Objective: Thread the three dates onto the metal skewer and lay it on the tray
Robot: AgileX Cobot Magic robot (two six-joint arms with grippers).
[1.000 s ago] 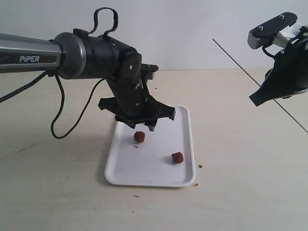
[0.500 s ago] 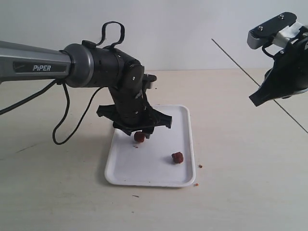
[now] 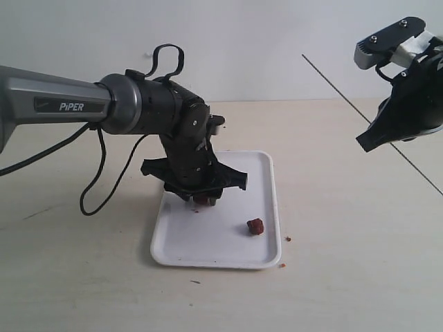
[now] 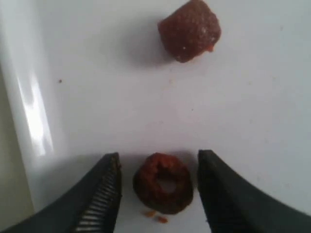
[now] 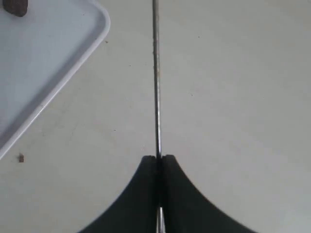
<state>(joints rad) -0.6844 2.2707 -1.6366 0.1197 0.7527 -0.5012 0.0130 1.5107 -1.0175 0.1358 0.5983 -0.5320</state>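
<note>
The white tray [image 3: 225,249] lies mid-table. My left gripper [image 3: 203,198] is down on it, open, its fingers straddling a dark reddish date [image 4: 164,183] that has a hole in its top; small gaps remain on both sides. A second date [image 3: 256,226] [image 4: 189,30] lies loose further along the tray. A third date shows behind my left gripper. My right gripper [image 3: 367,142] hangs high at the right, shut on the thin metal skewer [image 3: 332,84] [image 5: 156,73], which juts straight out beyond the fingertips [image 5: 158,158].
Tiny brown crumbs [image 3: 282,265] lie on the table by the tray's front corner. The left arm's black cable [image 3: 86,200] loops down to the table left of the tray. A tray corner [image 5: 92,41] sits beside the skewer in the right wrist view.
My left gripper has come down and shifted slightly right, so its open fingers now enclose the middle date. The right gripper and skewer have stayed still.
</note>
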